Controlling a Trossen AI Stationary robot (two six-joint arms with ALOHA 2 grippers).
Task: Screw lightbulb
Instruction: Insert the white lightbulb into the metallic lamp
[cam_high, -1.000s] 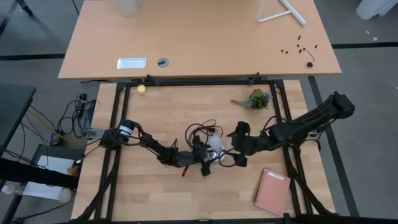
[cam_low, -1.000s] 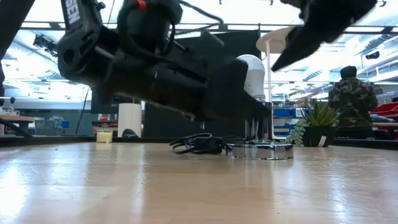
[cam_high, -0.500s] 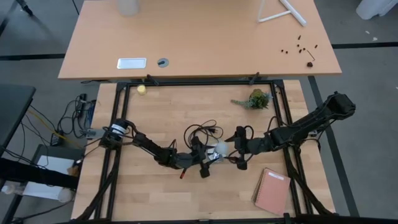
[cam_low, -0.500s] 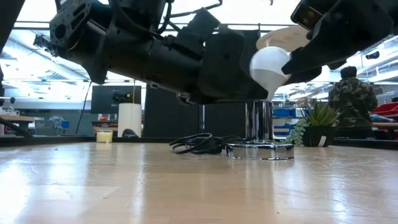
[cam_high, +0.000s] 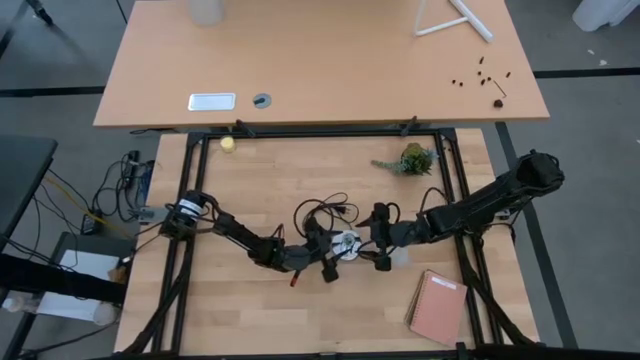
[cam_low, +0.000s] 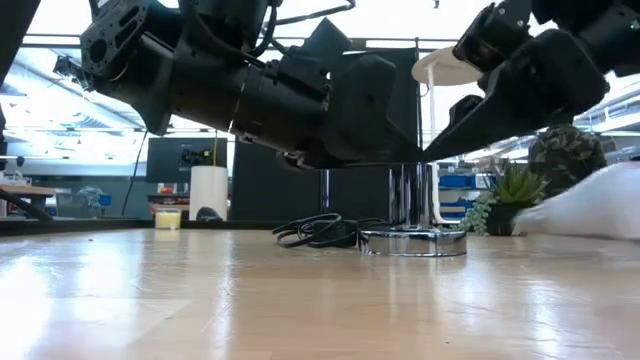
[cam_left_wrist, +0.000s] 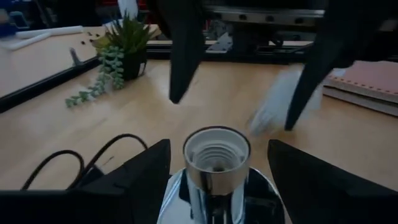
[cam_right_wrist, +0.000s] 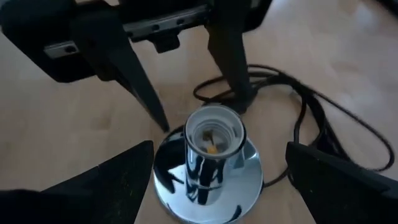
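Note:
The silver socket (cam_high: 346, 243) stands upright by its round base on the table, its threaded mouth (cam_right_wrist: 212, 134) empty. The white lightbulb (cam_low: 590, 212) shows as a blur low on the table to the socket's right, also in the left wrist view (cam_left_wrist: 277, 106); no gripper holds it. My left gripper (cam_left_wrist: 219, 146) is open, reaching in level from the left, one finger on either side of the socket's tube with a gap on both sides. My right gripper (cam_right_wrist: 219, 148) is open above and to the right of the socket, slanting down at it.
A black cord (cam_high: 320, 215) coils just behind the socket. A small potted plant (cam_high: 412, 160) stands at the far right, a pink notebook (cam_high: 437, 308) lies near right, and a short yellowish cylinder (cam_high: 228, 144) sits at the far left. Black frame rails (cam_high: 320, 132) border the table.
My right gripper has come down toward the socket and tipped further downward. The lightbulb, which was up at the right fingers above the socket, has dropped out and now lies low on the table to the socket's right. The socket has stayed put.

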